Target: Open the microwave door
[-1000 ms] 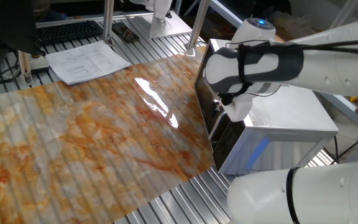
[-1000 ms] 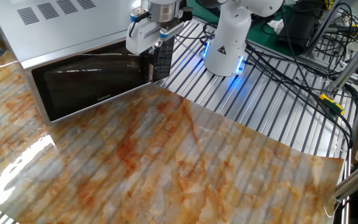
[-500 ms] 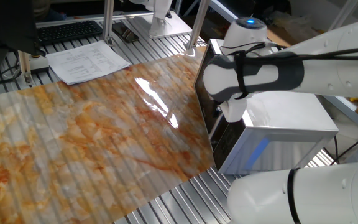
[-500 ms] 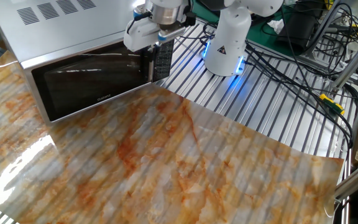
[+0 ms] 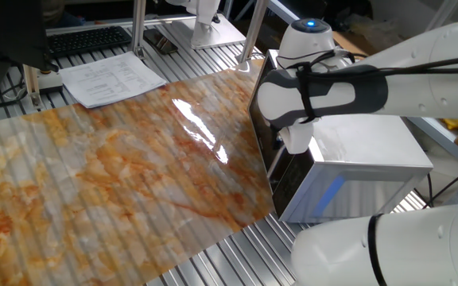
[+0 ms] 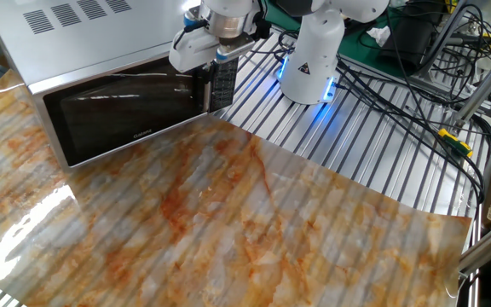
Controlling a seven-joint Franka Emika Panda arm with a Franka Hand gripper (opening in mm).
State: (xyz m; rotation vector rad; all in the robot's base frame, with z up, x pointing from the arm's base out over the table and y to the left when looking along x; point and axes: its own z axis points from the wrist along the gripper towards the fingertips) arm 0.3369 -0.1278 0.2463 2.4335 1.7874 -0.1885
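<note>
- Microwave (image 6: 75,34) sits at the far left corner of the marbled mat (image 6: 228,222) in the view from the front; silver-white box, vents on top
- Door (image 6: 122,111) faces the mat: dark glass, silver frame, reads as shut and flush with the body
- Handle: vertical bar at the door's right edge, next to the dark keypad strip (image 6: 222,83); mostly covered by the gripper, so its full length is not visible
- Gripper (image 6: 205,66) is at the door's upper right corner, right at the handle; in the side view the wrist (image 5: 296,139) blocks the door front
- Fingers: hidden behind the white gripper body in both views; cannot tell whether they are spread, narrow or closed round the bar
- Handling judgement: door is stiff, hinged on its left side, probably held by a latch that gives with a firm pull; glass should not be pushed on
- Bar is smooth metal, likely slippery; best hold is around the bar near its middle, fingers either side, pulling outward along an arc
- Risk: the box looks light enough to slide on the mat if the pull is straight out instead of following the swing
- Off the mat: papers (image 5: 110,78) and keyboard (image 5: 86,38) at the far side, cables (image 6: 416,68) to the right; none near the door
</note>
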